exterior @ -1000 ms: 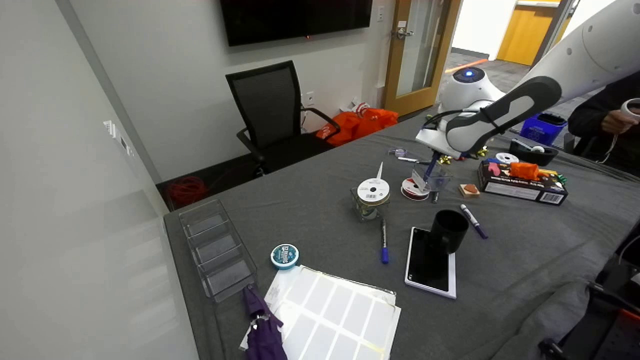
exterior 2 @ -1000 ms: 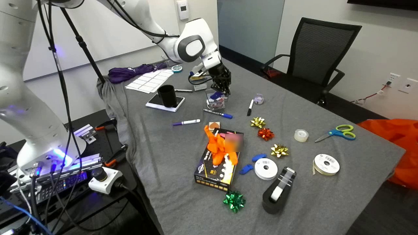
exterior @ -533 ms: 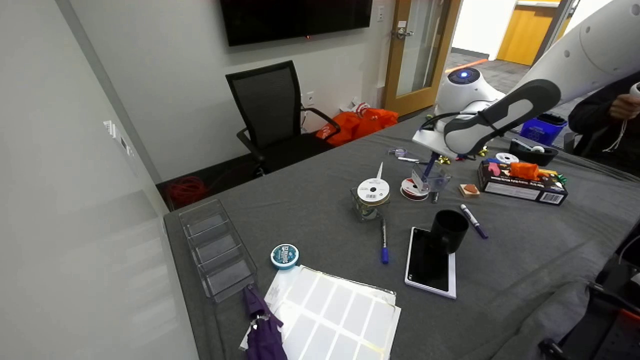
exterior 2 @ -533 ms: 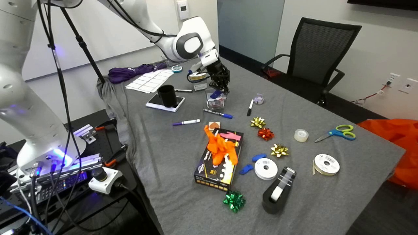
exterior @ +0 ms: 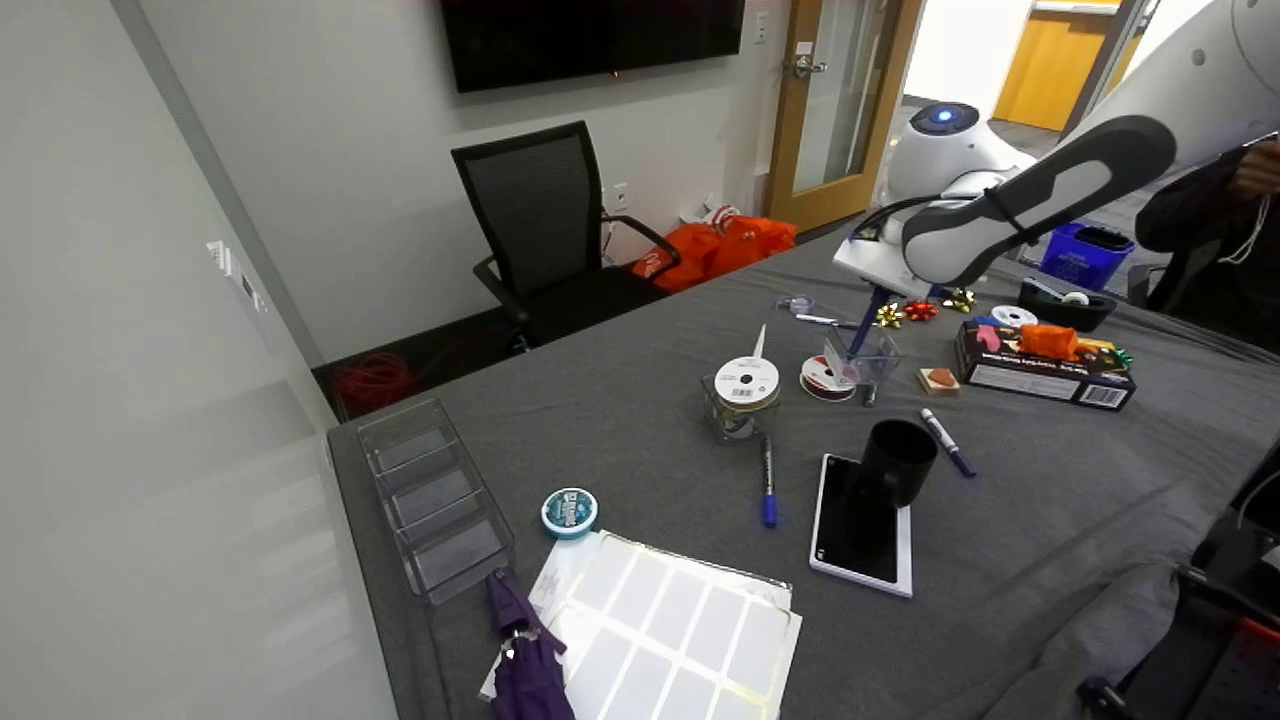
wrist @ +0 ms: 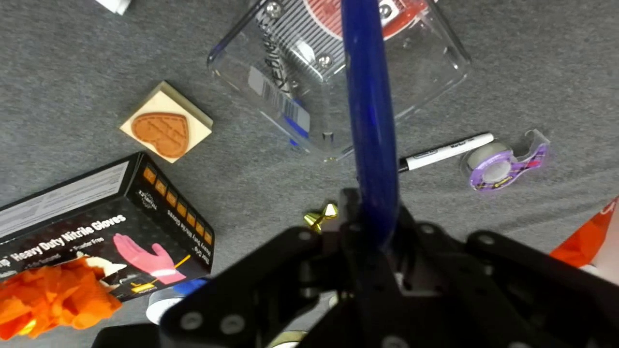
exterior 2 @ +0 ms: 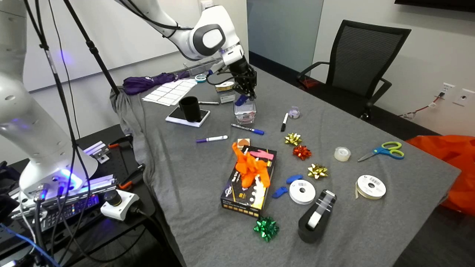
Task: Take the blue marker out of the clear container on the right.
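The clear container (exterior 2: 245, 113) is a small see-through box on the grey table; it also shows in the other exterior picture (exterior: 882, 362) and in the wrist view (wrist: 425, 92). A red-and-white item shows at its far side in the wrist view. My gripper (wrist: 375, 208) is shut on a thick blue marker (wrist: 370, 96). In an exterior view the gripper (exterior 2: 248, 94) is above the container, with the blue marker (exterior 2: 241, 100) tilted at its rim. The blue marker also shows slanting down over the container (exterior: 868, 320). I cannot tell whether its lower tip is clear of the rim.
A blue-capped marker (exterior 2: 248, 129) lies close by the container. A spool-topped clear box (exterior 2: 227, 98), a black cup (exterior 2: 190, 109) on a tablet, a purple marker (exterior 2: 212, 139), a white marker (exterior 2: 284, 122) and a glove box (exterior 2: 245, 200) stand around.
My gripper has risen and shifted slightly, still shut on the blue marker. The marker has come up with it relative to the container, which stays in place.
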Robot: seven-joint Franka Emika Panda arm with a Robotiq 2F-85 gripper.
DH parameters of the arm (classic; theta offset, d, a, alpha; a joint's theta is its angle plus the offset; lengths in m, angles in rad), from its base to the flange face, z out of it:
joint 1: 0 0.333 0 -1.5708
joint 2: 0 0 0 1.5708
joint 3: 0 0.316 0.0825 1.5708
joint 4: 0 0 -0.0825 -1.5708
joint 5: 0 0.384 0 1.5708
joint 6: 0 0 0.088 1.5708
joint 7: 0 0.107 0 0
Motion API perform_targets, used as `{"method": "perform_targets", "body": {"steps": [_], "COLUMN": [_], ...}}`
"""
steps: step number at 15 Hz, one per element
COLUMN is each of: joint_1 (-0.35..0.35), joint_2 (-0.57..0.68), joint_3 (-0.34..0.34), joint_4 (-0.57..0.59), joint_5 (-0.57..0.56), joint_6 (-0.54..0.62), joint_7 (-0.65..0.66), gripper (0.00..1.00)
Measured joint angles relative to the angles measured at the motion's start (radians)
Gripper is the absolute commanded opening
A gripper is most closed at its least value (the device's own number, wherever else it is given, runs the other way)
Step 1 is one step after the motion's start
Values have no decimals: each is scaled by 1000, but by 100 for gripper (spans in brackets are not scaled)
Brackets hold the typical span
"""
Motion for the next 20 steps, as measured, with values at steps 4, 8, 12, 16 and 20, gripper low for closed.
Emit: {"method": "perform_targets", "body": {"steps": [4,8,12,16,20], "joint_1": [-8,-52,-103,-177,-248], "joint_2": [-99,-198,-245,-245,-238], "joint_3": [23,87,112,103,80], "joint_4": [-10,-13,-53,-148,-258], "joint_5": [-2,-1,-73,-228,-352], "joint_6": [-100,-223,-291,-282,-210], "joint_7": [-4,-64,-171,-261,-324], "gripper": [3,3,3,3,3]}}
